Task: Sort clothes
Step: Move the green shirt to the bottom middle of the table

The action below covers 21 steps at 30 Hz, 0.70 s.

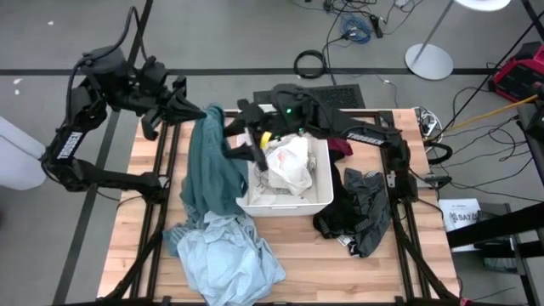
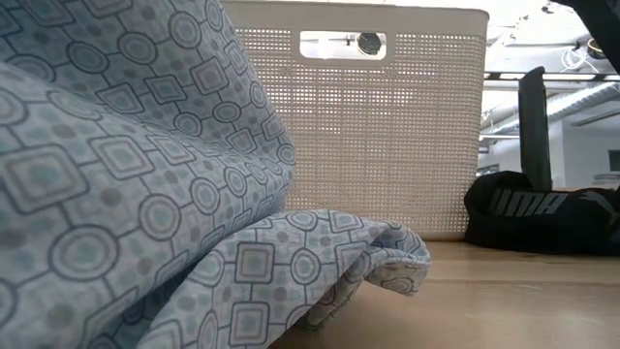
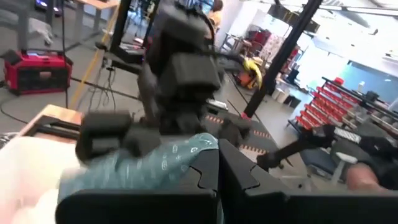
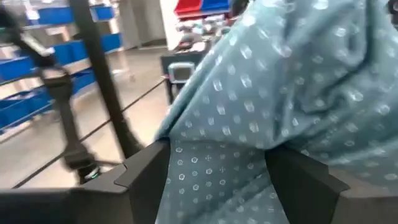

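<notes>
The patterned light blue garment (image 2: 126, 174) is filling the low view, hiding the desk's left side; the white bin (image 2: 387, 136) is blocking everything behind it.

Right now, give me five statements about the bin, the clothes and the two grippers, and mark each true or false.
1. The left gripper is shut on the teal garment. True.
2. The white bin is tipped on its side. False: it stands upright on the wooden table, with a white garment inside.
3. The right gripper has its jaws apart around a fold of the teal garment. True.
4. The light blue patterned garment lies inside the bin. False: it lies on the table in front of the bin.
5. The black garment hangs from the left gripper. False: it lies on the table beside the bin.
</notes>
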Available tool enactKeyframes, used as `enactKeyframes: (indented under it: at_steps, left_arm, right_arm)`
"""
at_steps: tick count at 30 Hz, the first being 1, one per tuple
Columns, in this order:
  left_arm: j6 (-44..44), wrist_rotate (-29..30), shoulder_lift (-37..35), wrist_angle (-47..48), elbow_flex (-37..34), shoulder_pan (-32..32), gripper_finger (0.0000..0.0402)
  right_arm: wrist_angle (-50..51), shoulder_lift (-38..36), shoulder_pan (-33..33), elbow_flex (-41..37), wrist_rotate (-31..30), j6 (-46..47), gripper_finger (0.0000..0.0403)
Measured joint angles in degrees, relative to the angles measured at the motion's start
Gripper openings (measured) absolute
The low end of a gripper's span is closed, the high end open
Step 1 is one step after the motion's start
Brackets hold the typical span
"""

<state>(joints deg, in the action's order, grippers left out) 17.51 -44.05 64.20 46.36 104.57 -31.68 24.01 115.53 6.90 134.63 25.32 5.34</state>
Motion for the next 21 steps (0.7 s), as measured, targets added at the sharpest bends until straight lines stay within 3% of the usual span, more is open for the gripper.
enactKeyframes:
  at_steps: [5,8,21]
  left_arm:
    - [-0.3,-0.6,-0.9,1.1,0.0,0.0,0.0000]
    - [-0.3,-0.5,-1.1,0.5,0.0,0.0,0.0000]
    - [0.2,2.6,2.6,-3.2,0.0,1.5,0.0000]
  right_arm:
    - [4.6,-1.7,2.1,0.1,6.3,2.2,0.0254]
    - [4.4,-1.9,2.6,0.1,6.7,3.2,0.0254]
    - [-5.4,1.0,1.2,0.0,-1.6,2.7,0.0254]
